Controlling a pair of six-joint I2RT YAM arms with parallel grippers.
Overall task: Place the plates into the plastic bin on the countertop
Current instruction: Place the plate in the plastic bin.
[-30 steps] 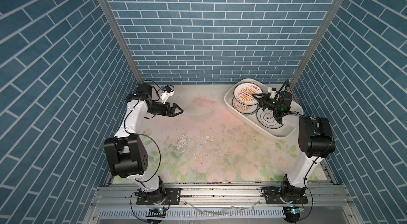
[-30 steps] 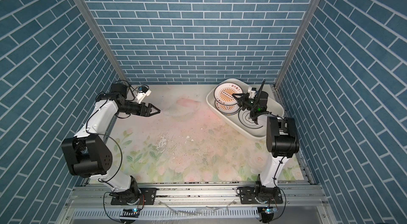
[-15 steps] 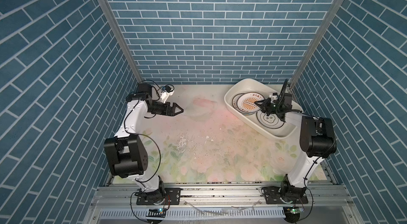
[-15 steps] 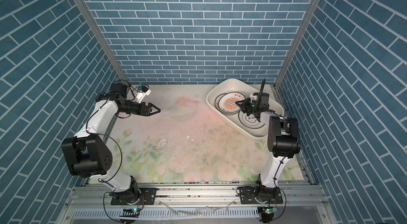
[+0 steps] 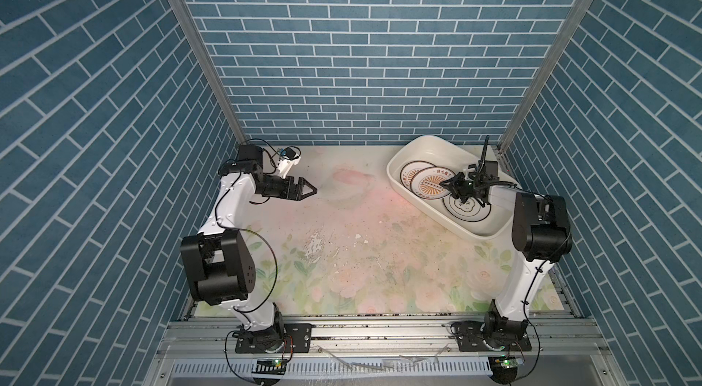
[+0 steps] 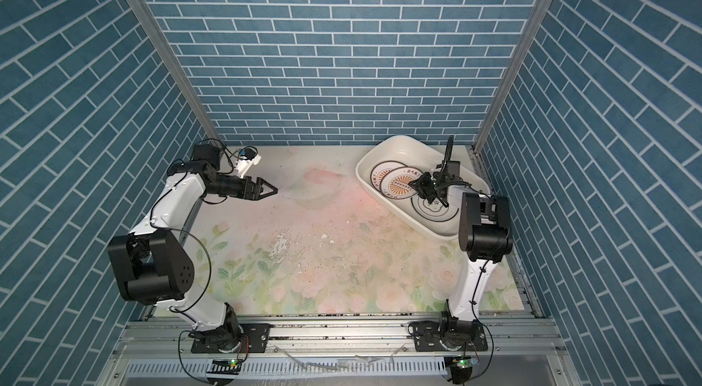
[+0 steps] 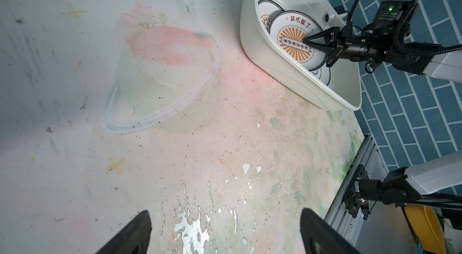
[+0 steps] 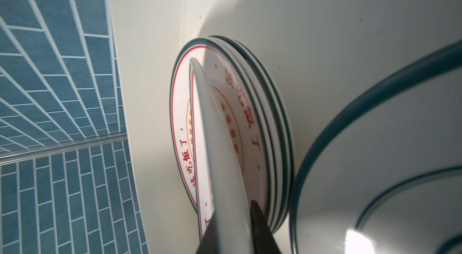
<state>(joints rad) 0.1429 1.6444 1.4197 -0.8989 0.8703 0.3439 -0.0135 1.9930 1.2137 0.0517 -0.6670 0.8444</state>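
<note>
Right hand (image 5: 442, 183) has come down inside the plastic bin (image 5: 425, 146). A second ago it carried the sunburst plate (image 5: 425, 187) tilted up above the bin's rim. Now the plate lies nearly flat on the stacked plates just beyond the fingertips. Wrist view: hand still clenched on the plate's near edge, which sits between the jaws. Quatrefoil plate (image 5: 465, 209) lies directly beneath the hand, also in the bin. Left hand (image 5: 311, 189) released and empty, hovering over the bench (image 5: 361, 251), well apart. No plate shows on the bench. Judgement: placing is all but done. What remains is to let go and lift clear without dragging the plate.
</note>
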